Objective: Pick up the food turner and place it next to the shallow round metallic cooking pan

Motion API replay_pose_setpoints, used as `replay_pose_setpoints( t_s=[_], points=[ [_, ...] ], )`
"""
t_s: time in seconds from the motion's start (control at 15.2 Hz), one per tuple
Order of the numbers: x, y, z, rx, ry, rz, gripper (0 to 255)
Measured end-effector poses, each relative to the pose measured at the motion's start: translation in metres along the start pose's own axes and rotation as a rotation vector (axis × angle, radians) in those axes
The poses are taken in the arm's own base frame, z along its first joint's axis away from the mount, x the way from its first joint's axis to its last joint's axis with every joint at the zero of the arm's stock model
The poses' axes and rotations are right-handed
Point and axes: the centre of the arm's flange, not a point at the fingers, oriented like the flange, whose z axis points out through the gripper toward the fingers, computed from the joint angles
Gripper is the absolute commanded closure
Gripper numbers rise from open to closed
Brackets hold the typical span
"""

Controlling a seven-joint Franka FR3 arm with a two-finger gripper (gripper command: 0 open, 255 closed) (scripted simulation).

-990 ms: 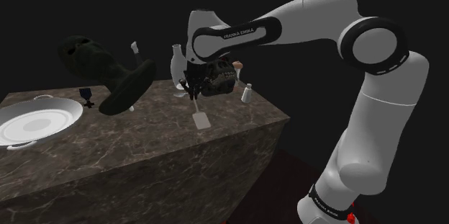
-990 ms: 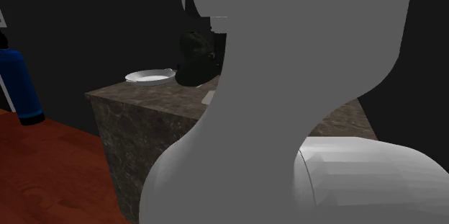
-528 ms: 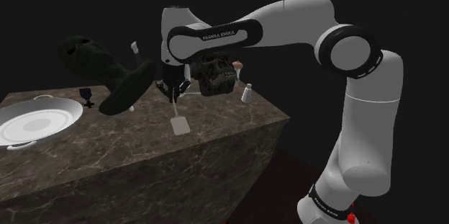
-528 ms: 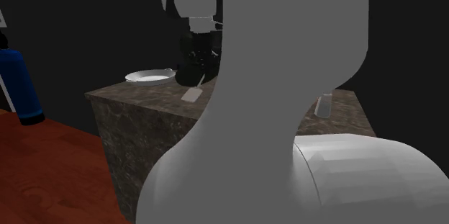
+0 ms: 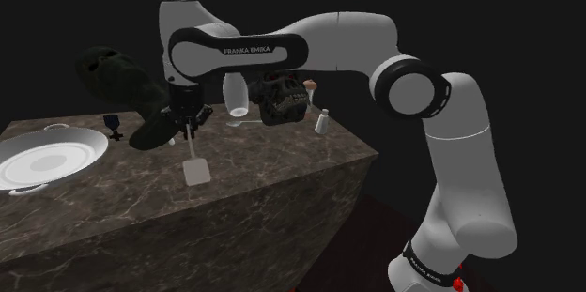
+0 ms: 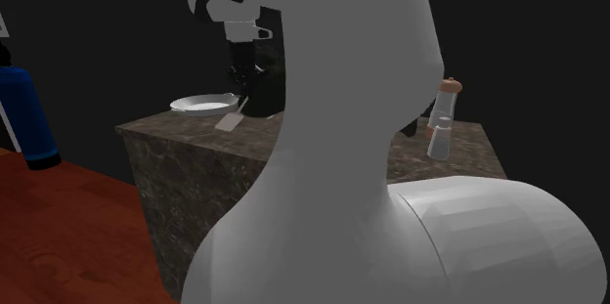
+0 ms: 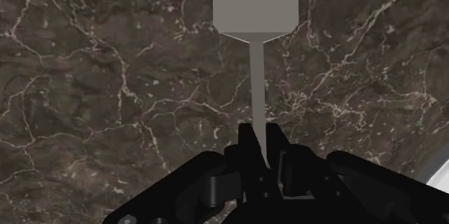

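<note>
Gripper (image 5: 191, 130) clamped on turner (image 5: 195, 170) handle, blade hanging over counter (image 5: 282, 163); placing beside pan (image 5: 47, 161), left, not yet done.

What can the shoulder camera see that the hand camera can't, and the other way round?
Shoulder view: the whole white arm, the shallow white pan at that view's left, a dark skull and a small bottle. Wrist view: up close, the black fingers clasping the thin handle of the grey turner. Both: the turner hanging blade-down over the dark marble counter.
</note>
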Motion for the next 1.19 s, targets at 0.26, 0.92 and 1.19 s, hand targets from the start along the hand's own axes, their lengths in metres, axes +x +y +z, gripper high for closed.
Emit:
replay_pose_setpoints(
  t_s=[0.26,0.92,1.19],
  points=[
    [0.000,-0.027,0.014,-0.001,0.000,0.001,255],
    [-0.003,-0.027,0.063,0.002,0.004,0.003,255],
    [-0.003,-0.028,0.078,0.007,0.012,0.006,255]
  ],
)
